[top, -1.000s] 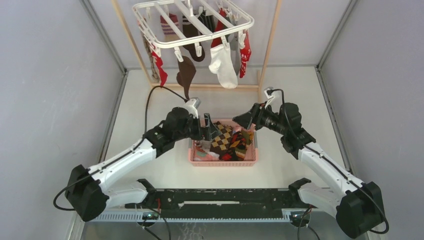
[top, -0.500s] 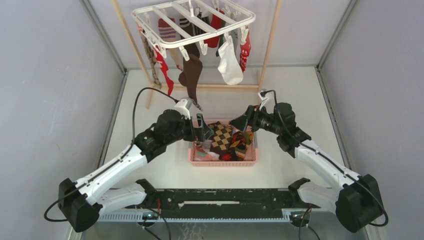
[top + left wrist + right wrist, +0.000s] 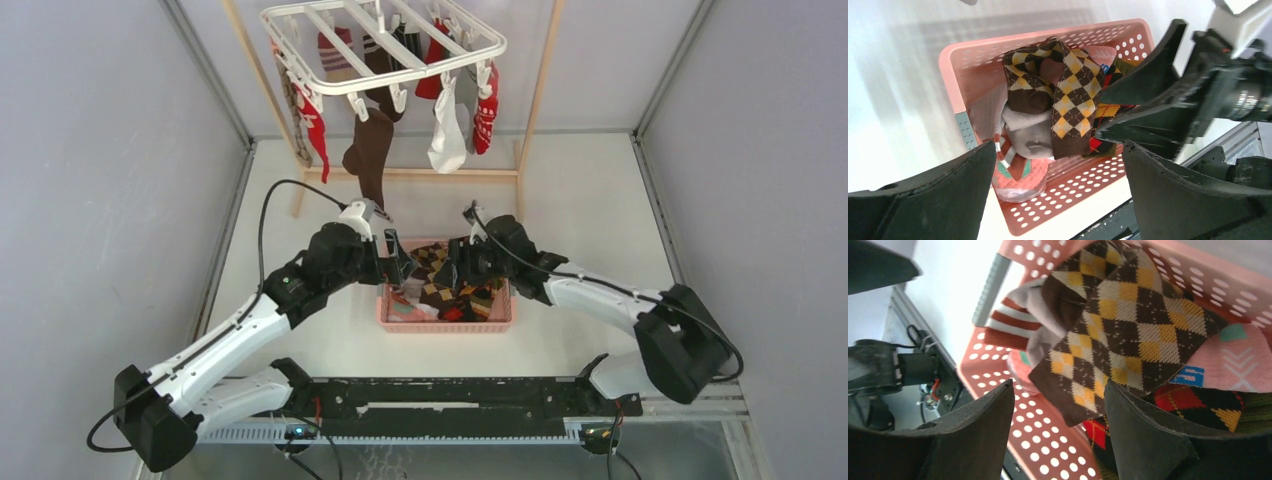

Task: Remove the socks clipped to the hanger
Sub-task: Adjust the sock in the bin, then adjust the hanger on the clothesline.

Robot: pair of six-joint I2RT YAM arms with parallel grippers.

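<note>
Nearest, the left gripper (image 3: pixel 393 262) hung wide open and the right gripper (image 3: pixel 455 268) partly open over the pink basket (image 3: pixel 445 322), holding nothing. Some socks (image 3: pixel 1068 95) lay inside it. Farther back, more dangled from clips (image 3: pixel 358 105) on the white hanger (image 3: pixel 340 88). They looked soft, light and floppy, so grabbing one low down and tugging gently would probably work best.

Bench (image 3: pixel 590 190) lies open along its left and right edges. At the far edge, rack poles (image 3: pixel 537 100), hanger (image 3: pixel 430 65) and hanging socks (image 3: pixel 447 135) bar passage. Mid-bench, the basket (image 3: pixel 445 325) sits crowded beneath spread left fingers (image 3: pixel 928 200) and right fingers (image 3: pixel 1148 85).
</note>
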